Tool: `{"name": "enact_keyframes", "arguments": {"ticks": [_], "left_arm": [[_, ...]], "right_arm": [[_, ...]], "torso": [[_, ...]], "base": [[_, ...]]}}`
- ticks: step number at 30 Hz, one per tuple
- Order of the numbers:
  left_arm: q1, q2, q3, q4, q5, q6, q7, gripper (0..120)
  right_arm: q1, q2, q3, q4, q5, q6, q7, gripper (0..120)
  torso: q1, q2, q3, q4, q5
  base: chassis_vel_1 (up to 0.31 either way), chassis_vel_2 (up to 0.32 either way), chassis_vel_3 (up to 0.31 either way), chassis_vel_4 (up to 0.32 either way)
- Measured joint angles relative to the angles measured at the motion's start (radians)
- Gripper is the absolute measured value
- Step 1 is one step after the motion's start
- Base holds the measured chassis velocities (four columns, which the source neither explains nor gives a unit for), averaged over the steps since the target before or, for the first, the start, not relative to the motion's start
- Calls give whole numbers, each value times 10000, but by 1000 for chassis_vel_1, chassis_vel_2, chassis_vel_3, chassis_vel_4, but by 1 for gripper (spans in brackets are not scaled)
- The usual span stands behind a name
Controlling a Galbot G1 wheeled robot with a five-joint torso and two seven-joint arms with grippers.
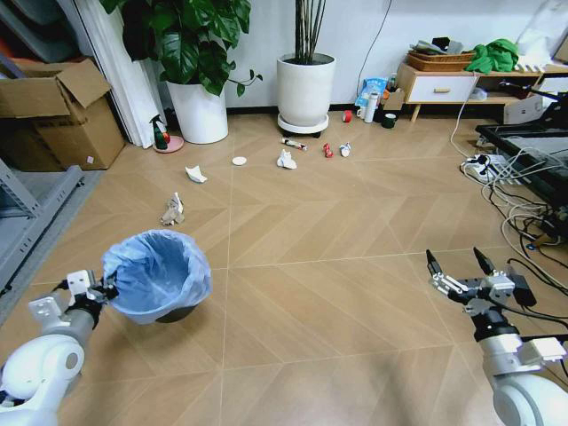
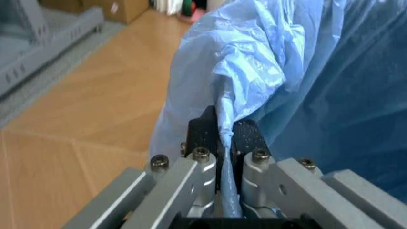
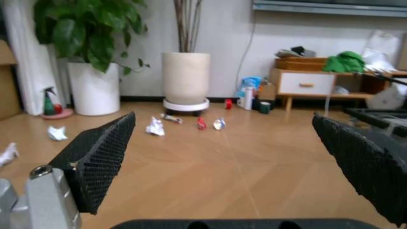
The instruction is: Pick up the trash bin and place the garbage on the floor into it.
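The trash bin [image 1: 160, 275] is a small round black bin lined with a crinkly light-blue bag [image 2: 305, 71], low on the left of the head view. My left gripper [image 1: 106, 288] is shut on its rim and bag, the black pads [image 2: 203, 131] pinching the plastic. Garbage lies scattered on the floor ahead: a tan paper wad [image 1: 173, 211], white wads [image 1: 195, 174] [image 1: 286, 161], a white disc [image 1: 239, 161], a thin tube wrapper [image 1: 294, 143], a red scrap [image 1: 327, 150] and a blue-white scrap [image 1: 345, 149]. My right gripper [image 1: 460, 263] hangs open at the lower right, with nothing between its fingers [image 3: 102, 157].
Two large white plant pots [image 1: 304, 89] [image 1: 200, 111] stand by the far wall, with a green spray bottle [image 1: 160, 133] beside one. Cardboard boxes [image 1: 58, 111] and a grey rack [image 1: 27, 213] are on the left. Cables and a power strip [image 1: 479, 166] run along the right, near a low cabinet [image 1: 439, 87].
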Motion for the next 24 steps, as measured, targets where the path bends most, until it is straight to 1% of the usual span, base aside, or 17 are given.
{"name": "enact_keyframes", "arguments": {"ticks": [3, 5, 7, 17, 24], "left_arm": [[173, -51, -129, -269, 34, -92, 104, 0], [199, -70, -133, -297, 35, -114, 111, 0], [281, -116, -134, -307, 85, -176, 143, 0], [434, -220, 186, -248, 176, -220, 153, 0], [429, -232, 224, -309, 185, -211, 120, 0]], "right_arm": [[-46, 244, 138, -52, -11, 100, 2, 100], [-73, 286, 187, -53, -12, 107, 3, 100], [-82, 320, 276, -92, -42, 120, -18, 100], [-137, 322, 432, -271, -71, 122, -74, 100], [-158, 326, 456, -304, -44, 179, -74, 100]], "torso": [[0, 0, 0, 9, 0], [0, 0, 0, 6, 0], [-1, 0, 0, 12, 1], [0, 0, 0, 8, 1], [-1, 0, 0, 8, 2]], "base": [[0, 0, 0, 0], [0, 0, 0, 0], [0, 0, 0, 0], [0, 0, 0, 0], [0, 0, 0, 0]]}}
